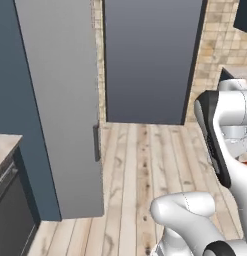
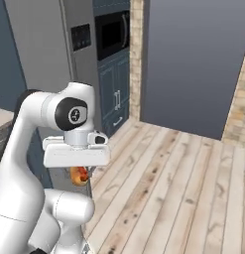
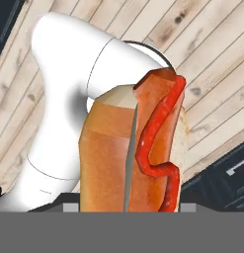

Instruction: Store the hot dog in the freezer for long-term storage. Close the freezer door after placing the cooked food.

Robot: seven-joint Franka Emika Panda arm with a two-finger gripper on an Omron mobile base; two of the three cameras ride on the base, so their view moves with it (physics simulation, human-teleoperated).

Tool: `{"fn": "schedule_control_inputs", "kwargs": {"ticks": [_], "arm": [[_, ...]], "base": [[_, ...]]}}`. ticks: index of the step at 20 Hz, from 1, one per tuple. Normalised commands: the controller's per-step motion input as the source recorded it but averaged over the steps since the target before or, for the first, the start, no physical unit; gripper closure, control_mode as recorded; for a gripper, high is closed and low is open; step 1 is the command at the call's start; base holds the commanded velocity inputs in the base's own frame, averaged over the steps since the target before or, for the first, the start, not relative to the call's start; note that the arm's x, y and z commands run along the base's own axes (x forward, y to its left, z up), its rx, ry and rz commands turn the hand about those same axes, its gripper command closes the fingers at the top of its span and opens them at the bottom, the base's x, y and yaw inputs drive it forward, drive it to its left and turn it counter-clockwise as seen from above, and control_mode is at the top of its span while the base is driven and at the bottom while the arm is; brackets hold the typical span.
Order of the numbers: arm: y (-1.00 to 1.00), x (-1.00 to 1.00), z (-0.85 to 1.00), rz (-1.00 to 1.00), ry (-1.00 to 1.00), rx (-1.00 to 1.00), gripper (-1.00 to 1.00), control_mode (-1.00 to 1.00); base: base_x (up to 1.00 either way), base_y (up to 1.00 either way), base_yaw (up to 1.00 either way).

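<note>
A tall grey freezer door [image 1: 60, 100] stands in the left of the left base view, its dark vertical handle [image 1: 96, 142] at its right edge low down. To its left is dark blue cabinetry [image 1: 10, 75], and a counter corner [image 1: 4, 147] with a dark appliance front below it sits at the lower left. Beyond a brick wall strip [image 1: 99, 55] a dark grey panel [image 1: 150, 60] rises over the wood plank floor [image 1: 135, 170].

In the right base view a grey fridge door carrying a dark display panel [image 2: 81, 37] stands left of centre, with a built-in black oven [image 2: 112, 33] and blue cabinet doors [image 2: 114, 99] next to it.

The arm [image 2: 49, 149] is folded close over its base, the hand turned down toward the floor. The gripper [image 2: 80, 174] hangs under the flat white hand. Its jaws are clamped on the hot dog [image 3: 131, 148]; in the right base view the hot dog shows as an orange-red bit just below the hand. In the hand view the bun runs lengthways up from the fingers, a red sausage and red squiggle along it, above the floor and the robot's own white link.
</note>
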Motion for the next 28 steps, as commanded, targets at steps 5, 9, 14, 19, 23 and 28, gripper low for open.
{"fn": "schedule_control_inputs", "kwargs": {"ticks": [5,9,14,19,23,28], "arm": [[0.0,0.0,0.0,0.0,0.0,0.0,1.0,1.0],[0.0,0.0,0.0,0.0,0.0,0.0,1.0,1.0],[0.0,0.0,0.0,0.0,0.0,0.0,1.0,1.0],[0.0,0.0,0.0,0.0,0.0,0.0,1.0,1.0],[0.0,0.0,0.0,0.0,0.0,0.0,1.0,1.0],[0.0,0.0,0.0,0.0,0.0,0.0,1.0,1.0]], "base": [[0.93,-0.96,0.23],[1.0,-0.97,0.28],[0.99,-0.79,0.58],[0.99,-0.69,0.68],[0.93,-0.73,0.68],[0.68,-0.77,0.67]]}}
